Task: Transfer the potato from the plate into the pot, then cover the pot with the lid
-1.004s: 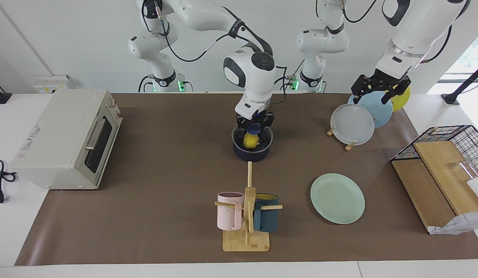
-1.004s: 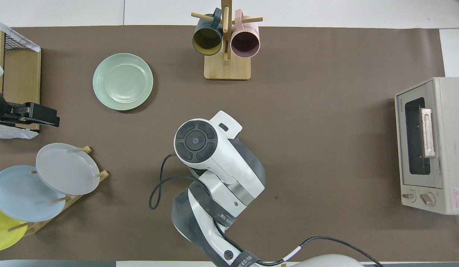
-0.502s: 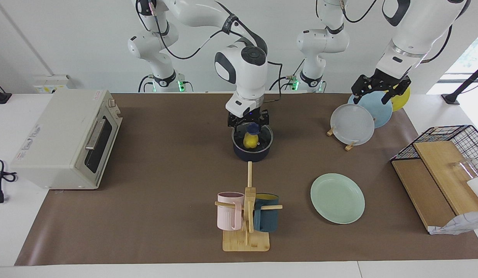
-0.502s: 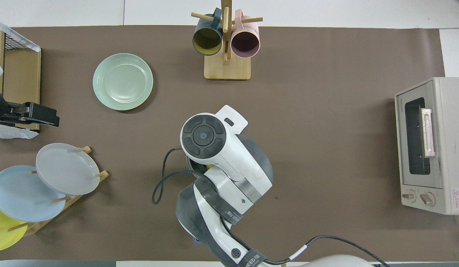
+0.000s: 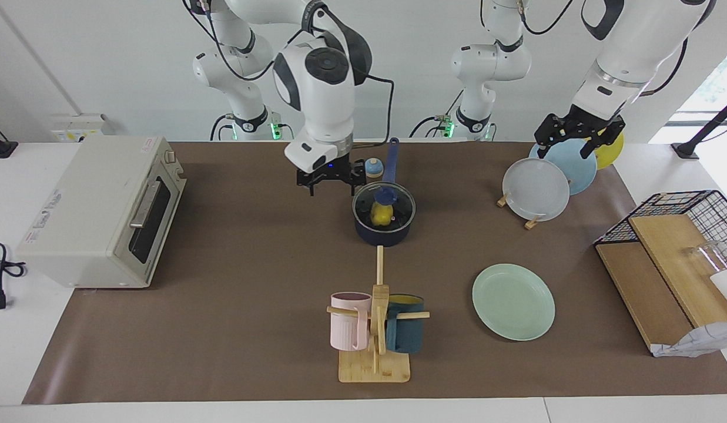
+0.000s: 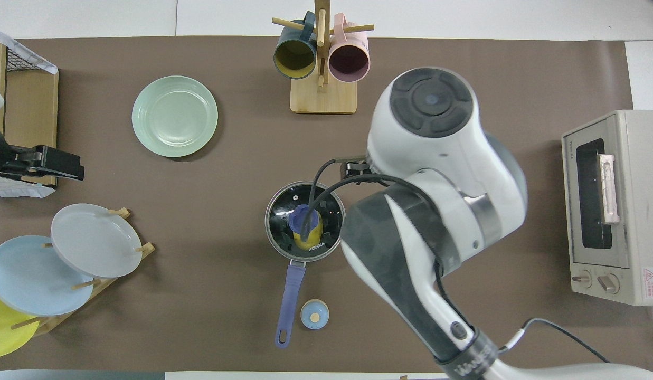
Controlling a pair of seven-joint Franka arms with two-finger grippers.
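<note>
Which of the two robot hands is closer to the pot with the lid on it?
The right gripper, open, hangs just beside the pot, toward the right arm's end of the table. The left gripper, open, waits over the standing plates at the left arm's end.

Right arm: reaching in from its base, elbow raised, wrist pointing straight down; right hand (image 5: 331, 179) hanging in the air with fingers spread apart, gripping nothing.
Left arm: waiting at its own end of the desk, forearm angling downward; left hand (image 5: 578, 136) hanging with fingers spread apart, carrying nothing.
</note>
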